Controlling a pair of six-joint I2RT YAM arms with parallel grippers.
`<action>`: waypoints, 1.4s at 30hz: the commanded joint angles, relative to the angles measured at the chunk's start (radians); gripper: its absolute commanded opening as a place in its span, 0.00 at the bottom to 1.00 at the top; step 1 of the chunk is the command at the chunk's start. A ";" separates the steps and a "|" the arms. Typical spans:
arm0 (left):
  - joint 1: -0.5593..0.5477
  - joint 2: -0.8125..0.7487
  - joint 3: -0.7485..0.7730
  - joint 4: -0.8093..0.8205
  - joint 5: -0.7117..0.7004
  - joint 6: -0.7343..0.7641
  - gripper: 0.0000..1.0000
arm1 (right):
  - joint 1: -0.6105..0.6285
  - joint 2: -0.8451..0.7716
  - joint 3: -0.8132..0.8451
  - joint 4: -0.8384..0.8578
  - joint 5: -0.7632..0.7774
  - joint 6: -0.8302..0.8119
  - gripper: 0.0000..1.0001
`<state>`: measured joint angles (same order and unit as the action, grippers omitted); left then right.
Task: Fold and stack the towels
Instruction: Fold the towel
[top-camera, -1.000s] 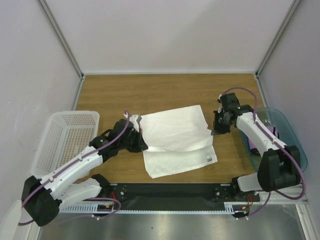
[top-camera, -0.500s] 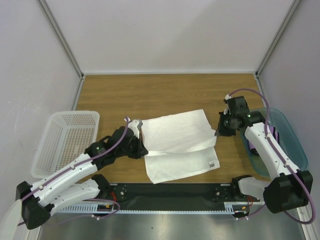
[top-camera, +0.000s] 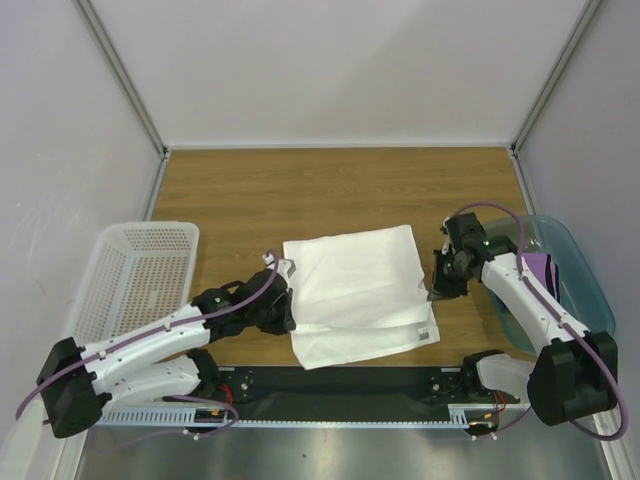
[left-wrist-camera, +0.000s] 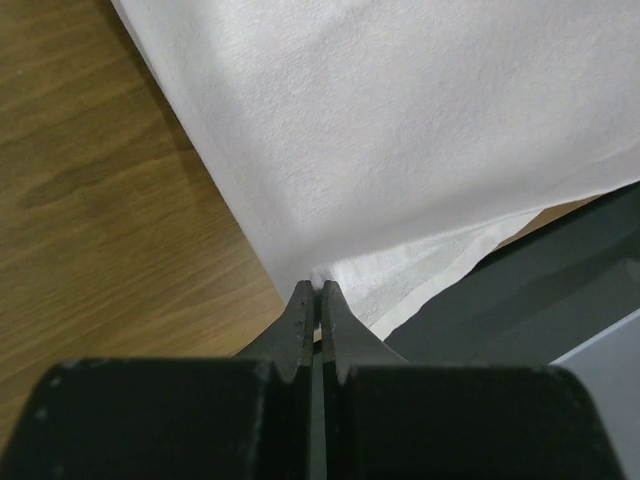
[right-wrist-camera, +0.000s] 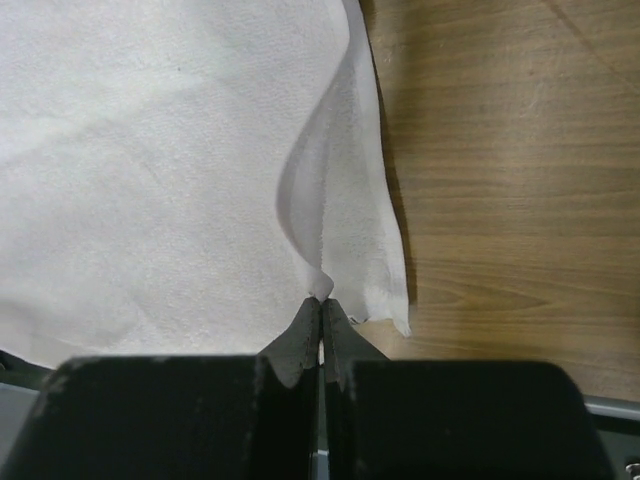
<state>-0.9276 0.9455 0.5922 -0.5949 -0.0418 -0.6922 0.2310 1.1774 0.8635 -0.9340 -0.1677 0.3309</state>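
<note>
Wood table (top-camera: 330, 190): white towel (top-camera: 355, 290) lies folded double, middle of near edge. Left gripper (left-wrist-camera: 316, 292) clamped on its left edge, right gripper (right-wrist-camera: 320, 303) clamped on its right edge, clearest in wrist views. Small tag (top-camera: 424, 333) at towel's near-right corner, top view only, unreadable.
</note>
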 joint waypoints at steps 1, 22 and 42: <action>-0.019 0.004 0.001 -0.003 -0.027 -0.044 0.00 | 0.011 0.022 0.015 -0.060 -0.013 0.036 0.00; -0.051 -0.125 0.074 -0.051 -0.036 -0.020 0.00 | 0.016 -0.018 0.170 -0.184 0.039 0.033 0.00; -0.139 -0.074 -0.028 -0.020 -0.006 -0.061 0.00 | 0.062 -0.025 0.052 -0.265 0.016 0.071 0.00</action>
<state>-1.0546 0.8642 0.5682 -0.6140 -0.0422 -0.7303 0.2672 1.1488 0.9192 -1.1656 -0.1402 0.3779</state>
